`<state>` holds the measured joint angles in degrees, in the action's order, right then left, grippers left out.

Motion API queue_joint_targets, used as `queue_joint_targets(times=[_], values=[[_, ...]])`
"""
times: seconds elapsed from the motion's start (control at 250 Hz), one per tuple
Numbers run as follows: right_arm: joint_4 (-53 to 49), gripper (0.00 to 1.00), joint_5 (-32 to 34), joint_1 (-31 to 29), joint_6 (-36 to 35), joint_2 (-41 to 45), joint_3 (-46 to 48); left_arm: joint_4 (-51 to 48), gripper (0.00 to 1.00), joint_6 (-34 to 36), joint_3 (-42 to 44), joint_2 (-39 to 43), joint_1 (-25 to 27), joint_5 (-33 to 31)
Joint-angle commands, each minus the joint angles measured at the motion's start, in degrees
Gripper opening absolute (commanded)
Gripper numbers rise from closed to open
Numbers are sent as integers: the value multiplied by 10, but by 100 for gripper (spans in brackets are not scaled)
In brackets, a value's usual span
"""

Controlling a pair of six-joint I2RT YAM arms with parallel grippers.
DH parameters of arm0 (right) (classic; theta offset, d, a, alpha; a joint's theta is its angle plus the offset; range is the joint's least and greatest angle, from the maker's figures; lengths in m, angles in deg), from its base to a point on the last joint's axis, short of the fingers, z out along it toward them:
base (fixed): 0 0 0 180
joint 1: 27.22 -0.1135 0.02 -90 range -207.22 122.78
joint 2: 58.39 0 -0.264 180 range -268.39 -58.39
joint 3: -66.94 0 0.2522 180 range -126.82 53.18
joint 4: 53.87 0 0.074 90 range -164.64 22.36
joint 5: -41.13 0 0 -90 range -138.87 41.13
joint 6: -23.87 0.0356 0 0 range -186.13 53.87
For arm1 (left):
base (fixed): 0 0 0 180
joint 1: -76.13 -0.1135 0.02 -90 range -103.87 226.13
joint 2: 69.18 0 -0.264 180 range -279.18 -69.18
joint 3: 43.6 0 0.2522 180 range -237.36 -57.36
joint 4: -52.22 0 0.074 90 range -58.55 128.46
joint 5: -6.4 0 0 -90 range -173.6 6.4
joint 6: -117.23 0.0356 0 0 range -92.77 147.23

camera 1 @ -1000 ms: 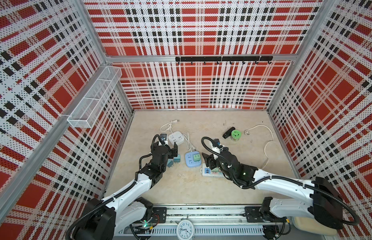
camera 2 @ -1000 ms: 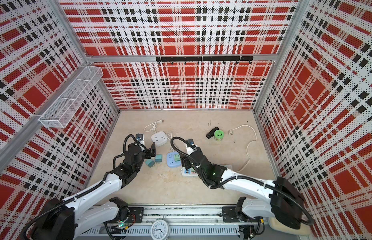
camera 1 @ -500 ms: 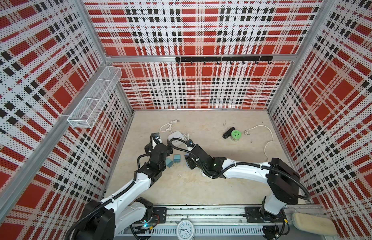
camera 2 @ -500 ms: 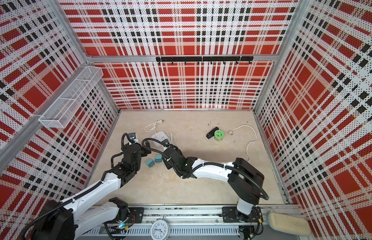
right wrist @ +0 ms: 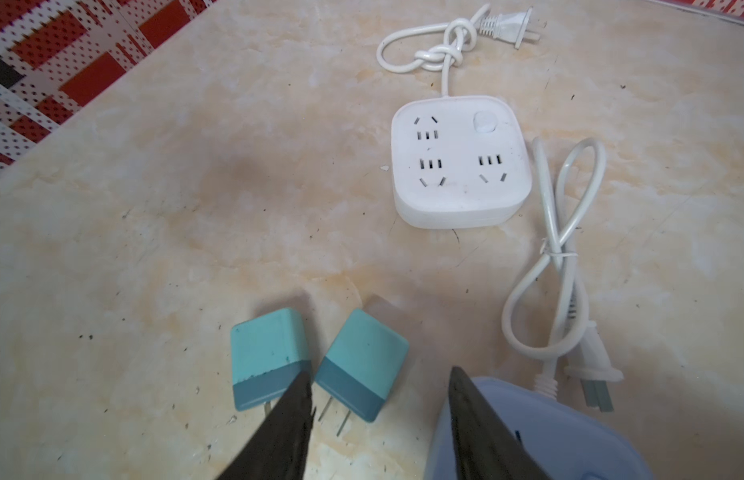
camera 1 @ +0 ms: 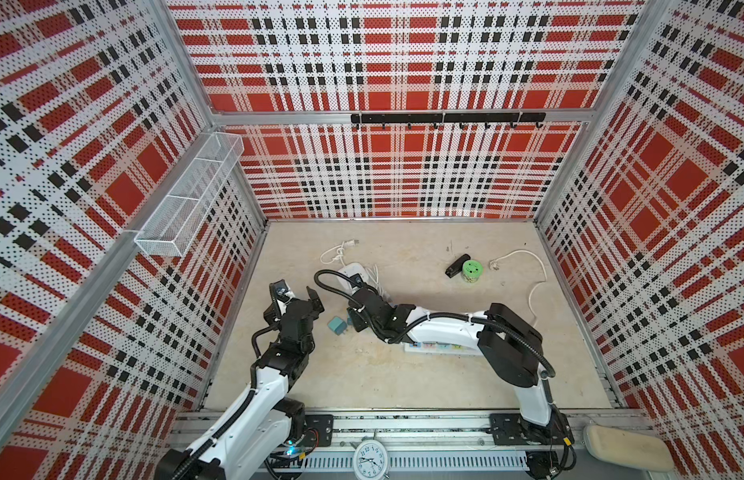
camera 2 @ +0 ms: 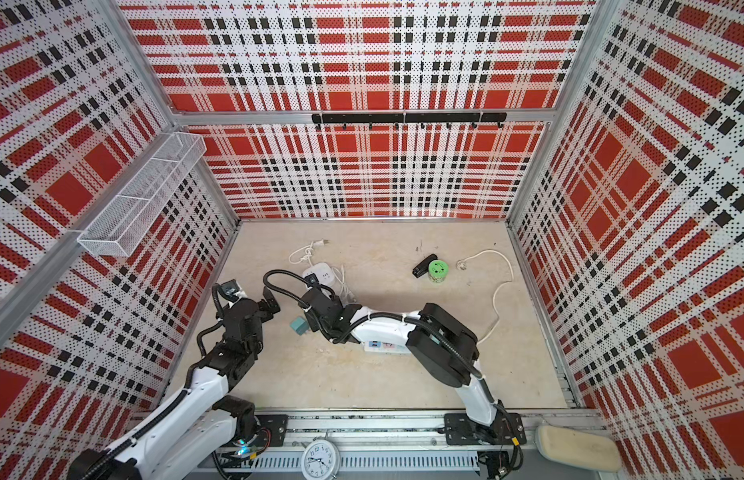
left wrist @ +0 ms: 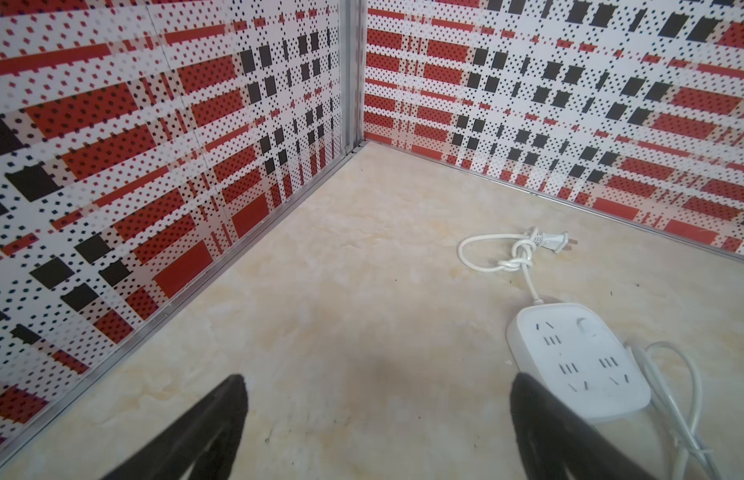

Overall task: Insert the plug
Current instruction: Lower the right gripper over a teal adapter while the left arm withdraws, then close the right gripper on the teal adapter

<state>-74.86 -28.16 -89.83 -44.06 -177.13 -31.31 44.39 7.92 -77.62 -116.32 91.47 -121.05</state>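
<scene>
The right gripper reaches across the middle of the surface and is low over two small plugs on the left part. Its jaws stand apart, with one black finger on each side of the prong end of a teal plug. A gap shows on both sides, so the jaws are released and not clenched on it. This teal plug lies flat on the surface with its prongs toward the gripper. A second teal plug lies flat just beside it, outside the jaws. In both top views only one teal piece shows, just beside the gripper.

A light blue socket block is close by the other finger. A white socket block sits farther ahead with its sockets facing up, apart from both plugs. Its cord is tied in a knot. The light blue block's white cord, tied in a bundle, lies beside it.

The left gripper hangs over a bare part of the surface. Its jaws are wide released and hold nothing. The white socket block is near one of its fingers.
</scene>
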Motion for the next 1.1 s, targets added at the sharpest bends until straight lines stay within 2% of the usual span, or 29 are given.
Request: queue_joint_targets(times=[0.0,0.136,0.56,0.876,1.097], values=[[-35,54,13,-1,20,-34,-48,5,99,-27,3,2,-6,5],[-37,54,19,1,30,-56,-61,5,99,-25,-3,-9,-8,11],[-47,58,-22,5,25,-113,-98,7,99,-32,9,10,-14,12],[-24,57,-21,5,27,-78,-39,7,99,-33,12,13,-15,13],[-24,56,-16,5,26,-72,-31,7,99,-34,12,14,-16,14]])
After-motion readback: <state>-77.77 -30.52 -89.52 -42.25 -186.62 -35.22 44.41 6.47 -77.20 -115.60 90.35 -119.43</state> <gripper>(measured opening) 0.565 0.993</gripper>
